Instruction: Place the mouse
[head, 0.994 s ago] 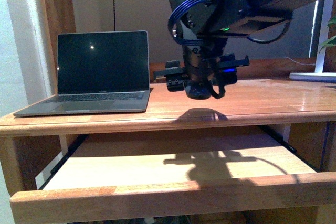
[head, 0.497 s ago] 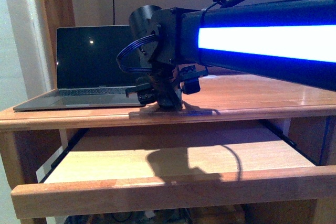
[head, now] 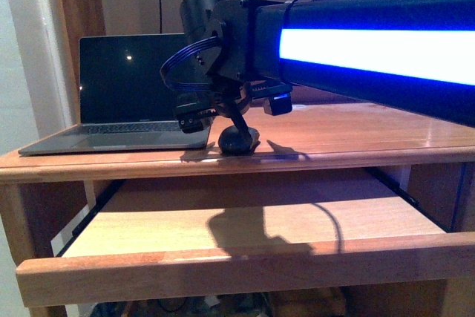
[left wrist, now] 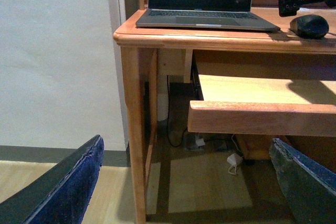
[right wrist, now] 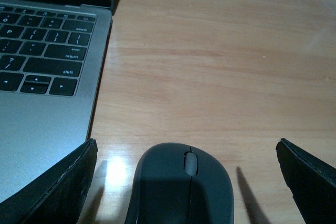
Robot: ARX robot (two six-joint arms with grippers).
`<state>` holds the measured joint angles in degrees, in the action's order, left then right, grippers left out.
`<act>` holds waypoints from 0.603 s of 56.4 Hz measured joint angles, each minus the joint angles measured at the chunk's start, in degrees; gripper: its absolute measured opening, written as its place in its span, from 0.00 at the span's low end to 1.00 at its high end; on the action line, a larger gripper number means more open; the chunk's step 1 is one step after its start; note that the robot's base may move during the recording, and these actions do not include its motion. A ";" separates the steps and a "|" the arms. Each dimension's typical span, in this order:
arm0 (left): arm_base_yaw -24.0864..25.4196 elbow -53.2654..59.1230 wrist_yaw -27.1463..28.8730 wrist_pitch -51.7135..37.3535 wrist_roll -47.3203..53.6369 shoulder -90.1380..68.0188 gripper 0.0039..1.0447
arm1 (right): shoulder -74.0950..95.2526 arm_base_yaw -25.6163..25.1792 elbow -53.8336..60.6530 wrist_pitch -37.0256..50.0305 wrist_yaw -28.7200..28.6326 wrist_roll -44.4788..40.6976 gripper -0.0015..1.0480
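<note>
The right hand (head: 236,115) is spread apart, gripping nothing. The mouse (right wrist: 181,187) is resting on the bench (right wrist: 210,66) between its fingers (right wrist: 47,187), just beside the laptop (right wrist: 42,77). Placement is judged done; only withdrawal is left. The left hand (left wrist: 186,148) is spread, empty.

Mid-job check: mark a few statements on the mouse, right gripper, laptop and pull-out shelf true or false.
The mouse rests on the desk. True.
The right gripper is shut on the mouse. False: its fingers stand wide apart, clear of it.
The mouse sits on the laptop keyboard. False: it lies on wood beside the laptop.
The pull-out shelf is pushed in. False: it is pulled out.
The laptop lid is open. True.
</note>
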<state>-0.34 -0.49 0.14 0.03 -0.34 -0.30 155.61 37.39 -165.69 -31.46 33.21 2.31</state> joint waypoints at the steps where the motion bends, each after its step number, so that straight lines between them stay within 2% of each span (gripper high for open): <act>1: 0.00 0.00 0.00 0.00 0.02 0.00 0.93 | 0.00 -0.02 0.00 0.24 -0.02 0.00 0.99; 7: 0.00 0.00 0.00 0.00 0.00 0.00 0.93 | -0.07 -0.42 0.20 0.90 -0.39 0.07 0.99; 11: 0.00 0.00 0.00 0.00 0.00 0.00 0.93 | -3.30 -0.87 6.67 6.40 -2.64 0.26 0.99; 18: 0.00 0.00 0.00 0.00 0.00 0.00 0.93 | -15.43 -2.25 27.02 19.85 -8.66 0.96 0.99; 26: 0.00 0.00 0.00 0.00 0.00 0.00 0.93 | -33.97 -4.37 51.60 34.29 -18.56 1.05 0.99; 34: 0.00 0.00 0.00 0.00 0.00 0.00 0.93 | -49.18 -6.78 71.89 43.39 -26.71 0.85 0.99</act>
<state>-0.34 -0.49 0.14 0.03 -0.34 -0.30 106.43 30.61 -93.80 11.92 6.50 3.16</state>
